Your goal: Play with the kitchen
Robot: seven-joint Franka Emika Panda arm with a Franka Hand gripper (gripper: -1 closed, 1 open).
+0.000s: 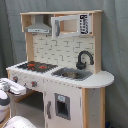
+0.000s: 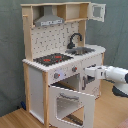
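Observation:
The white and light-wood toy kitchen (image 1: 65, 85) (image 2: 37, 85) shows in both exterior views, with a black-red hob (image 1: 35, 66) (image 2: 52, 59), a grey hood (image 1: 39, 27) (image 2: 49, 20), a black faucet (image 1: 84, 59) (image 2: 75, 40) and a sink (image 1: 72, 74) (image 2: 82, 50). Its windowed oven door (image 2: 72, 104) hangs open in the second exterior view. My white gripper (image 2: 88, 73) (image 1: 19, 88) is level with the front panel, just right of the knobs (image 2: 74, 69) in the second exterior view.
An upper cupboard door (image 2: 97, 11) stands open at the kitchen's top right in the second exterior view. A grey curtain (image 1: 115, 45) hangs behind. The floor (image 2: 107, 112) is wood. My white arm (image 2: 116, 75) reaches in from the second exterior view's right.

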